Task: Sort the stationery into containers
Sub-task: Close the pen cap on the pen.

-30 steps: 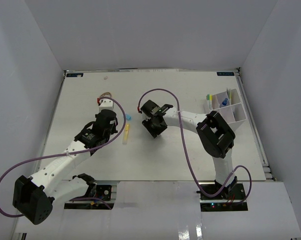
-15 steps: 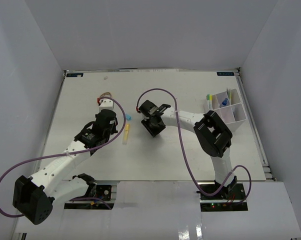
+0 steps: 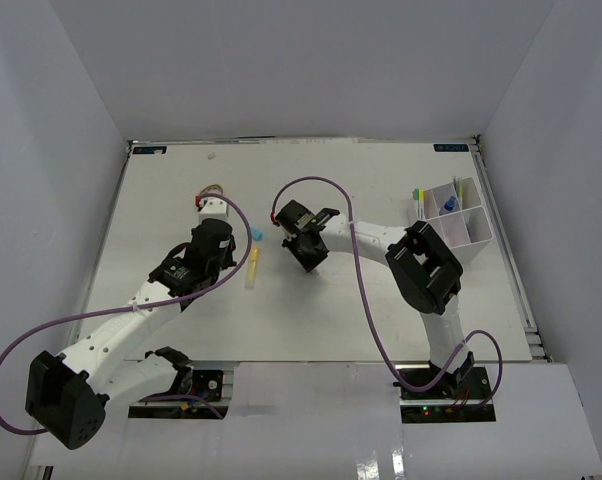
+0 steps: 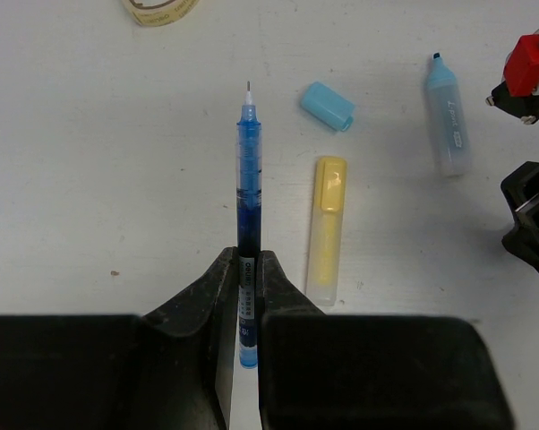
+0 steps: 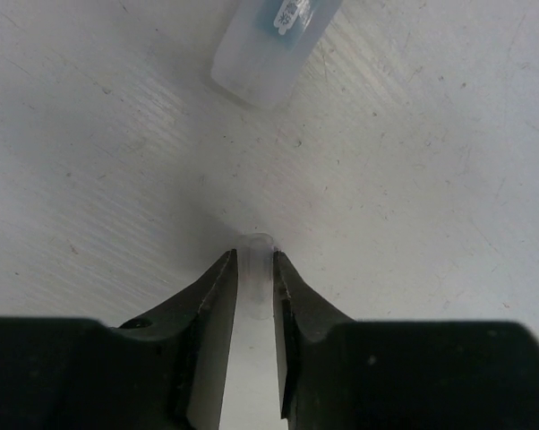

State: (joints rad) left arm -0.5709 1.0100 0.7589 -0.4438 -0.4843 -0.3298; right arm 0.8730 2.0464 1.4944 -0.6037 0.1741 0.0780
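Note:
My left gripper (image 4: 248, 260) is shut on a blue pen (image 4: 248, 179), its tip pointing away, well above the table. In the top view it (image 3: 226, 265) is hidden under the wrist. A yellow highlighter (image 4: 326, 228) lies just right of it, also seen from above (image 3: 252, 268). A light-blue cap (image 4: 327, 105) and a light-blue marker (image 4: 449, 115) lie beyond. My right gripper (image 5: 253, 264) is shut on a small clear piece (image 5: 253, 246) at the table surface, with the marker's end (image 5: 274, 45) just ahead. The white divided organizer (image 3: 471, 230) stands far right.
A tan roll of tape lies beyond the left wrist and shows in the left wrist view (image 4: 162, 9). The organizer holds a blue bottle (image 3: 449, 203) and a yellow-green item (image 3: 417, 195). The right gripper body (image 4: 531, 206) is close on the right.
The right arm's wrist has shifted slightly to the left. The left arm and the blue pen have not moved.

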